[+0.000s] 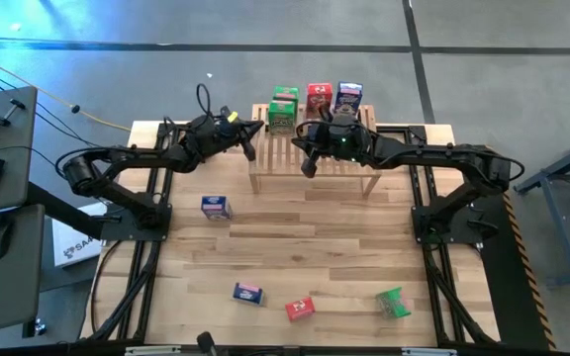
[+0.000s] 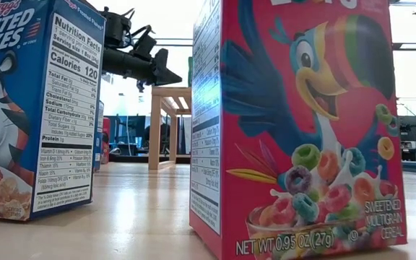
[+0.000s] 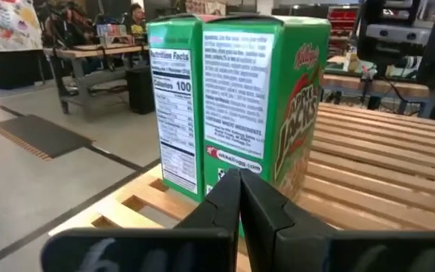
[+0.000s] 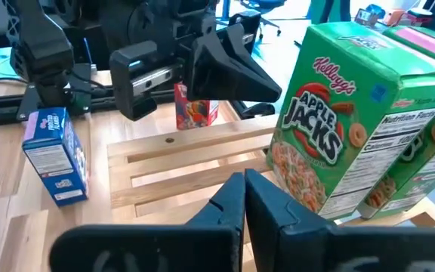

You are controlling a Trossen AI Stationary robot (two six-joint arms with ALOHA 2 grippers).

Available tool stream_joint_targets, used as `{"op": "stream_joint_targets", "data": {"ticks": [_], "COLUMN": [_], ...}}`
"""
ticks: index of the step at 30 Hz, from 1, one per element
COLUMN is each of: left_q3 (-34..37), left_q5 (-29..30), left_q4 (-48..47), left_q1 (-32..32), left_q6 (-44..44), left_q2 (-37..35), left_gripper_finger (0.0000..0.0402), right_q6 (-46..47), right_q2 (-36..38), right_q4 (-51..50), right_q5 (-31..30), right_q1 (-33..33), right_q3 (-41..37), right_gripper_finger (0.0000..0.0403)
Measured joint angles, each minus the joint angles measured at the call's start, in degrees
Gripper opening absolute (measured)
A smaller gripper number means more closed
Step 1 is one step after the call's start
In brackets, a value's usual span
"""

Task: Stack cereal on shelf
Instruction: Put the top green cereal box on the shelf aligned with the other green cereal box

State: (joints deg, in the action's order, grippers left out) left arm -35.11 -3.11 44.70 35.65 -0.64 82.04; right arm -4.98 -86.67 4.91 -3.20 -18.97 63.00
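The light-wood shelf (image 1: 315, 168) stands at the table's far middle. On its far part stand two green cereal boxes (image 1: 282, 111), a red one (image 1: 319, 97) and a blue one (image 1: 349, 95). More cereal lies on the table: a blue box (image 1: 216, 207) left of centre, and a blue (image 1: 248, 294), a red (image 1: 300, 309) and a green one (image 1: 394, 303) near the front. My left gripper (image 3: 239, 198) is shut at the shelf's left end, pointing level at the green boxes (image 3: 240, 98), a little short of them. My right gripper (image 4: 245, 198) is shut above the slats beside the Apple Jacks box (image 4: 331, 128).
In the low view a blue Frosted Flakes box (image 2: 35, 108) and a red Froot Loops box (image 2: 302, 130) stand close to the camera, with the shelf (image 2: 166, 123) and my left arm (image 2: 139, 65) showing between them. The two grippers are close together over the shelf's left half.
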Motion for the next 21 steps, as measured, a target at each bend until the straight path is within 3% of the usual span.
{"op": "stream_joint_targets", "data": {"ticks": [21], "left_q3": [-3.68], "left_q5": [-2.37], "left_q4": [0.14], "left_q1": [0.34], "left_q6": [1.99], "left_q2": [3.72], "left_gripper_finger": [0.0000], "right_q6": [0.01], "right_q2": [0.00], "right_q4": [0.21], "right_q5": [-2.65], "right_q1": [3.27], "right_q3": [-0.02], "right_gripper_finger": [0.0000]}}
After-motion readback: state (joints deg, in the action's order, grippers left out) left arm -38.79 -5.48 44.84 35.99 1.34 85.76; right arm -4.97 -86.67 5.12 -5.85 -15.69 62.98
